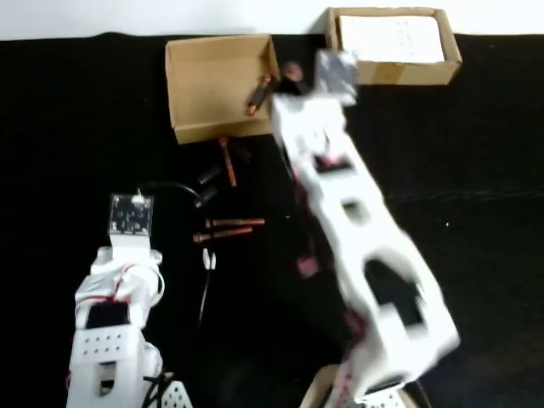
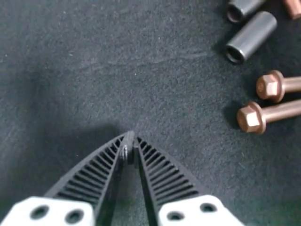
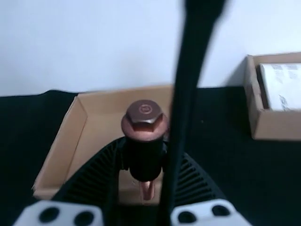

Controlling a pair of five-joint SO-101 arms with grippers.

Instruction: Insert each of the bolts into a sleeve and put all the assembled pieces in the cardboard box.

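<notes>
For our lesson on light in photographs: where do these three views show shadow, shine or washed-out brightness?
High view: the paper in the far box glares white. Left wrist view: each loose bolt throws a soft shadow on the cloth; the sleeve has a pale sheen. Right wrist view: the held bolt glints on its head before a bright wall.

Soft, even light falls from above. The black cloth [image 1: 76, 127] swallows most of it, while the white right arm [image 1: 357, 246] and the wall [image 1: 127, 17] glare nearly blank. In the left wrist view, 2 bolts [image 2: 254, 117] and the left gripper [image 2: 130, 147] throw faint, soft-edged shadows, and a sleeve [image 2: 250, 36] shows a pale sheen. The bolt [image 3: 144, 121] in the right wrist view gleams dully.
</notes>
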